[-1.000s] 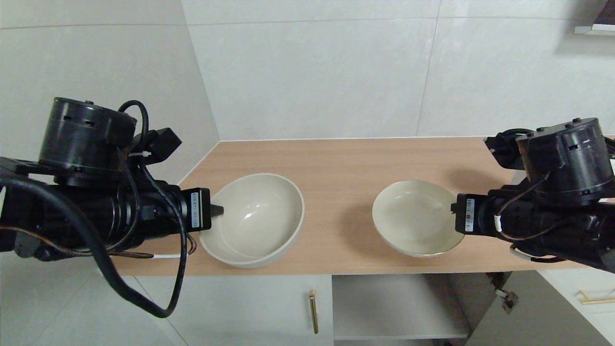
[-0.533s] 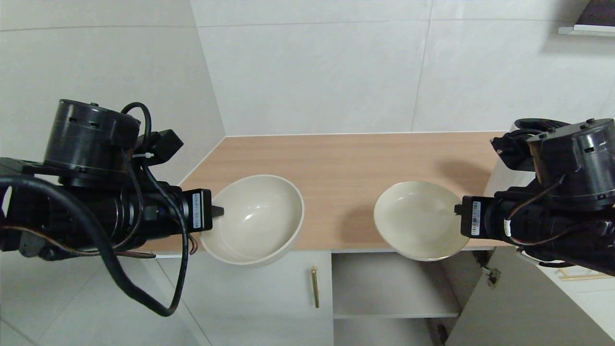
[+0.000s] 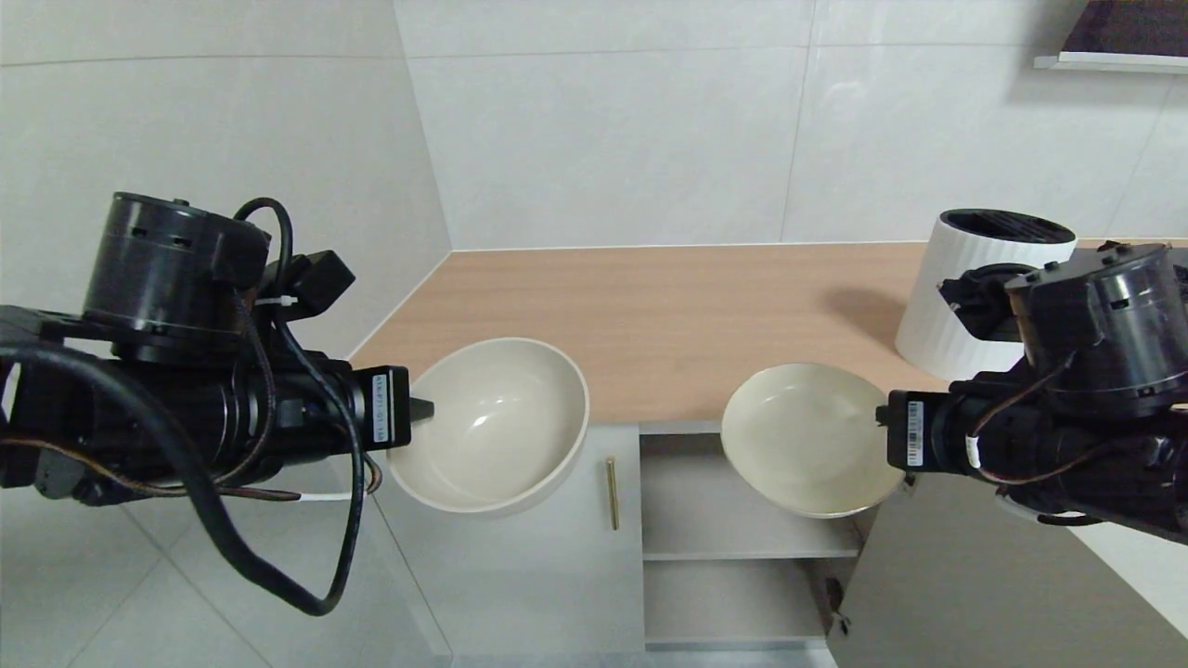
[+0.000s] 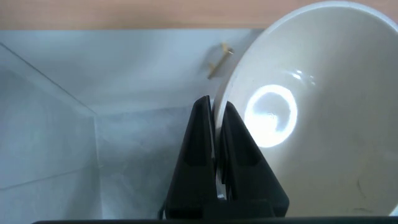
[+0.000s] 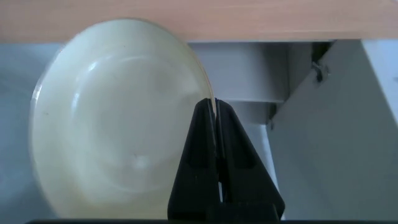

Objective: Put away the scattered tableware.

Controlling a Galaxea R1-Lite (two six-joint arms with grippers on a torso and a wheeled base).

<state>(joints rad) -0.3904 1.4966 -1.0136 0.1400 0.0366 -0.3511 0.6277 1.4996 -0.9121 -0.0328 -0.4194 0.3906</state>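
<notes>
My left gripper (image 3: 422, 408) (image 4: 214, 112) is shut on the rim of a deep cream bowl (image 3: 492, 422) (image 4: 311, 118), held in the air in front of the wooden counter's (image 3: 668, 306) front edge. On the right, my right gripper (image 3: 882, 413) (image 5: 214, 115) is shut on the rim of a shallower cream bowl (image 3: 803, 436) (image 5: 118, 118), hanging over the open cabinet (image 3: 733, 520) below the counter. Both bowls are held about level, openings up.
A white ribbed container (image 3: 974, 288) with a dark top stands on the counter at the right. The cabinet's door (image 3: 965, 584) hangs open to the right, with a shelf (image 3: 742, 547) inside. A closed door with a brass handle (image 3: 612, 492) sits beside it.
The whole head view has shifted: the counter has drawn away and the cabinet below has come into sight. Both bowls stay gripped, now in front of the counter edge instead of over it.
</notes>
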